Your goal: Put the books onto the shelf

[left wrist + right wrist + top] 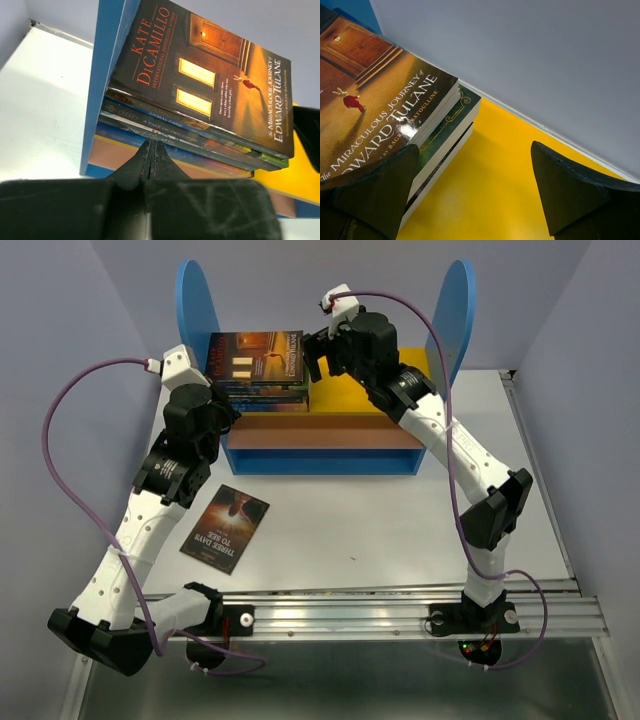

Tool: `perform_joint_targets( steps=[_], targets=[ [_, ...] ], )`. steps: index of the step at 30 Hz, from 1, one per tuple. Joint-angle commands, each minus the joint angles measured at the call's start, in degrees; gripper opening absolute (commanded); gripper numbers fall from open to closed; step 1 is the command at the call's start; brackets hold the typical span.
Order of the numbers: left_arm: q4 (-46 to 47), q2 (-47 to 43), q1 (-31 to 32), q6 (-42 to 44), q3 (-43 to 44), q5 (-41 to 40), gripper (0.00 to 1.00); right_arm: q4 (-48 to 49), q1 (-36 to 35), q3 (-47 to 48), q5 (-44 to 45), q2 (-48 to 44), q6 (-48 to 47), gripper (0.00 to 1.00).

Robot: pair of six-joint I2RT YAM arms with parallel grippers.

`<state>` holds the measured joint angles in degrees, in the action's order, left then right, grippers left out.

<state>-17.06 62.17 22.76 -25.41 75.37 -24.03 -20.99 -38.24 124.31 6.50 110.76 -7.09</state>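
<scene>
Books are mostly where they belong. We count about five in a flat stack on the yellow top board of the shelf. The stack sits at the board's left end, up against the left panel, with the dark orange cover on top. Its edges look fairly even, though the lower books jut a little past the top one on the right.

One last book is not yet shelved. It lies flat, cover up, on the worktop, near the front-left corner, in front of the shelf and just beside the left arm.

Our left fingers are pressed together and hold nothing. Their tips sit right at the spines low in the stack, but we cannot tell whether they touch. Our right fingers stand wide apart and are also empty. They hover over the top board at the stack's right edge, one finger above the corner of the top cover.

We judge the task nearly finished, with only the last book to lift and add. The left arm seems the nearer one for it. Lying flat, so thin a book may be awkward to grip.
</scene>
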Motion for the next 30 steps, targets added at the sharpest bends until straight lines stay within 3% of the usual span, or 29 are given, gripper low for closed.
perform_joint_targets(
  steps=[1, 3, 4, 7, 11, 13, 18, 19, 20, 24, 30],
  targets=[
    [0.0, -0.5, -0.3, -0.5, 2.1, -1.5, 0.21, 4.1, -1.3, 1.9, 6.6, -1.8, 1.9, 1.0],
    [-0.6, -1.0, -0.3, -0.7, 2.1, -1.2, 0.34, 4.1, -1.3, 1.8, 11.1, -2.2, 3.2, 1.0],
    [-1.6, -2.0, -0.3, -1.2, 2.0, -1.1, 0.57, 4.1, -1.3, 1.6, 16.5, -2.5, 4.4, 1.0],
    [-2.4, -4.4, -0.3, -2.0, 0.6, -1.0, 0.98, 4.2, -1.3, -0.1, 23.5, -4.2, 5.2, 1.0],
    [-6.3, -10.5, -0.3, -4.6, -2.7, -4.3, 0.99, 4.2, -1.3, -6.9, 31.0, -10.3, 9.4, 1.0],
    [-9.1, -12.1, -0.3, -7.7, -3.7, -6.3, 0.99, 4.1, -1.3, -10.6, 30.1, -13.4, 10.3, 1.0],
    [-18.1, -15.5, -0.4, -16.1, -10.9, -9.0, 0.99, 3.8, -1.3, -29.9, 20.0, -28.3, 18.2, 1.0],
    [-19.3, -15.9, -0.5, -17.9, -12.3, -9.7, 0.99, 3.8, -1.8, -30.0, 18.0, -30.3, 19.2, 1.0],
    [-21.8, -16.2, -0.5, -22.7, -15.2, -10.3, 0.99, 3.9, -1.8, -35.8, 15.8, -32.3, 22.3, 1.0],
    [-23.2, -18.5, -1.4, -30.6, -23.3, -11.2, 0.99, 4.2, -3.6, -49.2, 9.9, -39.8, 27.4, 1.0],
    [-19.2, -17.2, -9.7, -30.5, -32.4, -8.0, 0.99, 11.6, -9.0, -68.7, -2.2, -42.5, 34.6, 1.0]
  ],
)
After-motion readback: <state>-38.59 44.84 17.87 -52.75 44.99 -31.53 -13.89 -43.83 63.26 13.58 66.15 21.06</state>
